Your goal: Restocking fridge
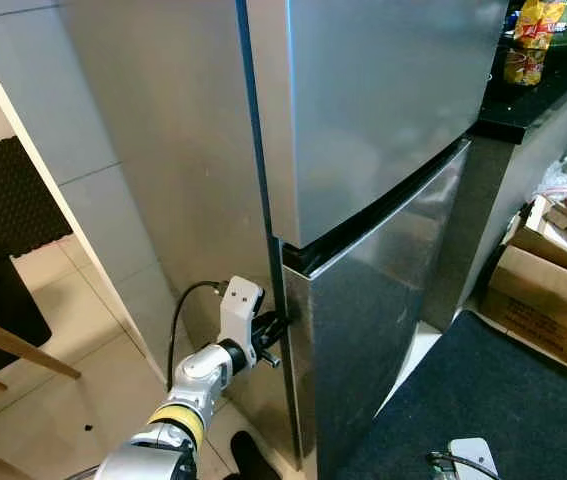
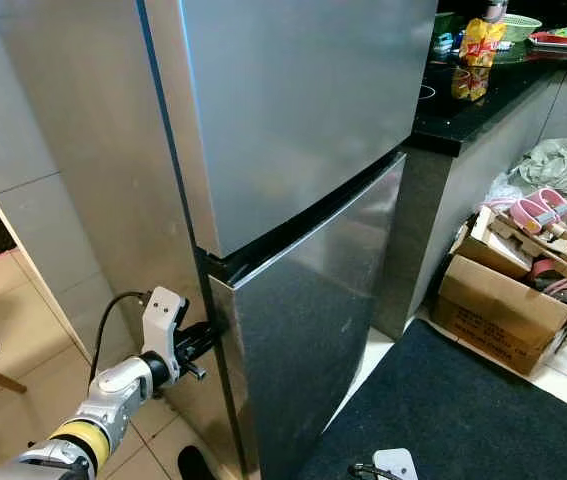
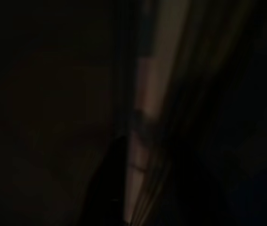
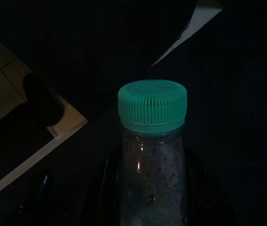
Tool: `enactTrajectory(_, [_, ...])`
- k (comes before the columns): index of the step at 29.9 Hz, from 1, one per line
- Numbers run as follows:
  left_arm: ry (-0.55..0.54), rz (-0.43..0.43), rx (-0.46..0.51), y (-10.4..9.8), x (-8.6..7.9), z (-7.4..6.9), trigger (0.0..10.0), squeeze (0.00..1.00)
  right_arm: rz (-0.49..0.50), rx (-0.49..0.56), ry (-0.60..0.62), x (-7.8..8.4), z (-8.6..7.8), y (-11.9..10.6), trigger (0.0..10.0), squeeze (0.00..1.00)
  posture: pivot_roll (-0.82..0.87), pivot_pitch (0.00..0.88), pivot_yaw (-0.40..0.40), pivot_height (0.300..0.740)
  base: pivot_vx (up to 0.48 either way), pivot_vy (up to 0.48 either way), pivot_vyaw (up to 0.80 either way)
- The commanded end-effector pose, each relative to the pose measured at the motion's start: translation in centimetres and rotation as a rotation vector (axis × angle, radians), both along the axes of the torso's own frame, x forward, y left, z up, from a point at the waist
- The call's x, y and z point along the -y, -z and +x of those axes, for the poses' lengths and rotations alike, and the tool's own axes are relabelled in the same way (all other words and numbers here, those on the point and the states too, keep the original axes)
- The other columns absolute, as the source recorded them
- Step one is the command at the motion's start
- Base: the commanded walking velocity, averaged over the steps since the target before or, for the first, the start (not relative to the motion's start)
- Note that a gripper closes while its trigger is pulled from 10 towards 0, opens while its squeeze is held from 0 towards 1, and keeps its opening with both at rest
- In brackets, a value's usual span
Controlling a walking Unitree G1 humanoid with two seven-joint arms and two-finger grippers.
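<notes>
**Left claw at the door edge**

Our left claw [image 1: 275, 333], grip unclear, sits low in the frame at the lower fridge door [image 1: 383, 300], whose tall edge lies just to its right. Our right claw [image 4: 147, 188] is closed around a green-capped bottle [image 4: 152, 141]

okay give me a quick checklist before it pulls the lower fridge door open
1. Left gripper at the lower fridge door's left edge, just under the seam: ok.
2. Fingers actually hooked behind the edge: cannot tell; the left wrist view is too dark.
3. Lower door shut, upper door shut: ok.
4. Bottle with green cap held upright in right gripper: ok.
5. Dark mat and cardboard box lie in front of the door, may crowd its swing: cannot tell.
</notes>
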State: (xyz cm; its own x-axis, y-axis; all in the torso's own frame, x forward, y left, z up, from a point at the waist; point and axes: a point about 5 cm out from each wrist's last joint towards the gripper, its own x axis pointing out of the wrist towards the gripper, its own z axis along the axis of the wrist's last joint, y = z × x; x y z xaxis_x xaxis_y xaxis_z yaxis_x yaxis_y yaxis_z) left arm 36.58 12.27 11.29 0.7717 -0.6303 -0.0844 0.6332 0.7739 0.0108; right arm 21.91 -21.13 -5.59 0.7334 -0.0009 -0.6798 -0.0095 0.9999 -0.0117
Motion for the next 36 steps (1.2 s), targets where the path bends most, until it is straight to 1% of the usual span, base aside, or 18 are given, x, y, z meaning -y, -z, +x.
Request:
enactTrajectory(1, [0.047,-0.017,0.007,-0.5,0.9,0.1,10.0,1.0,-0.003,0.002,0.001,0.0,-0.3,0.1,10.0,0.0,-0.07,0.147,0.074,0.74,0.0,0.0,0.0])
enactTrajectory(3, [0.074,-0.017,0.0,-0.4,1.2,0.0,10.0,1.0,-0.003,0.001,0.002,0.0,-0.3,0.1,10.0,0.0,-0.07,0.147,0.074,0.74,0.0,0.0,0.0])
enactTrajectory(4, [0.116,-0.019,-0.02,-0.2,1.5,-0.2,10.0,1.0,-0.003,0.001,0.002,0.0,-0.3,0.1,10.0,0.0,-0.07,0.146,0.073,0.74,0.0,0.0,0.0])
enactTrajectory(6, [0.146,-0.022,-0.034,0.0,1.8,-0.3,10.0,1.0,-0.003,0.001,0.002,0.0,-0.3,0.1,10.0,0.0,-0.07,0.146,0.073,0.74,0.0,0.0,0.0])
enactTrajectory(8, [0.388,-0.077,-0.181,1.0,3.5,-1.7,10.0,1.0,-0.003,-0.001,0.0,0.0,-0.3,0.2,10.0,0.0,-0.07,0.145,0.071,0.74,0.0,0.0,0.0])
enactTrajectory(9, [0.388,-0.077,-0.181,1.0,3.5,-1.7,10.0,1.0,-0.003,-0.001,0.0,0.0,-0.3,0.2,10.0,0.0,-0.07,0.145,0.071,0.74,0.0,0.0,0.0])
enactTrajectory(10, [0.536,-0.11,-0.274,1.5,4.2,-2.6,10.0,1.0,-0.002,-0.006,-0.002,0.0,-0.4,0.2,10.0,0.0,-0.07,0.145,0.071,0.74,0.0,0.0,0.0])
enactTrajectory(11, [0.68,-0.124,-0.348,1.9,4.9,-3.6,10.0,0.0,0.0,-0.012,-0.008,-0.1,-0.5,0.3,10.0,0.0,-0.07,0.145,0.073,0.74,0.0,0.0,0.0])
enactTrajectory(12, [0.78,-0.139,-0.399,2.0,5.4,-4.3,10.0,0.0,0.003,-0.017,-0.013,-0.2,-0.5,0.3,10.0,0.0,-0.07,0.144,0.073,0.74,0.0,0.0,0.0])
enactTrajectory(14, [0.91,-0.156,-0.44,2.1,6.2,-5.2,10.0,0.0,0.007,-0.026,-0.026,-0.5,-0.6,0.5,10.0,0.0,-0.07,0.142,0.072,0.74,0.0,0.0,0.0])
enactTrajectory(15, [0.91,-0.156,-0.44,2.1,6.2,-5.2,10.0,0.0,0.007,-0.026,-0.026,-0.5,-0.6,0.5,10.0,0.0,-0.07,0.142,0.072,0.74,0.0,0.0,0.0])
enactTrajectory(17, [0.971,-0.162,-0.455,2.0,6.6,-5.7,10.0,0.0,0.01,-0.036,-0.038,-0.6,-0.8,0.6,10.0,0.0,-0.07,0.139,0.072,0.74,0.0,0.0,0.0])
enactTrajectory(22, [1.018,-0.157,-0.478,2.1,6.9,-6.1,10.0,0.0,0.015,-0.071,-0.066,-0.8,-1.4,1.0,10.0,0.0,-0.07,0.137,0.073,0.74,0.0,0.0,0.0])
enactTrajectory(28, [1.022,-0.16,-0.486,2.1,6.6,-6.4,10.0,0.0,0.021,-0.103,-0.076,-0.8,-2.2,1.5,10.0,0.0,-0.07,0.132,0.077,0.74,0.0,0.0,0.0])
enactTrajectory(33, [0.993,-0.171,-0.469,1.9,6.7,-6.3,10.0,0.0,0.024,-0.11,-0.08,-0.9,-2.4,1.6,10.0,0.0,-0.07,0.133,0.078,0.74,0.0,0.0,0.0])
enactTrajectory(34, [0.952,-0.165,-0.448,2.0,6.7,-6.1,10.0,0.0,0.027,-0.105,-0.083,-1.1,-2.5,1.7,10.0,0.0,-0.06,0.134,0.078,0.74,0.0,0.0,0.0])
enactTrajectory(35, [0.813,-0.101,-0.405,2.6,6.6,-5.5,10.0,0.0,0.031,-0.09,-0.087,-1.4,-2.5,1.7,10.0,0.0,-0.06,0.134,0.083,0.74,0.0,0.0,0.0])
enactTrajectory(36, [0.736,-0.059,-0.384,2.9,6.5,-5.1,10.0,0.0,0.032,-0.083,-0.088,-1.5,-2.4,1.6,10.0,0.0,-0.06,0.134,0.083,0.74,0.0,0.0,0.0])
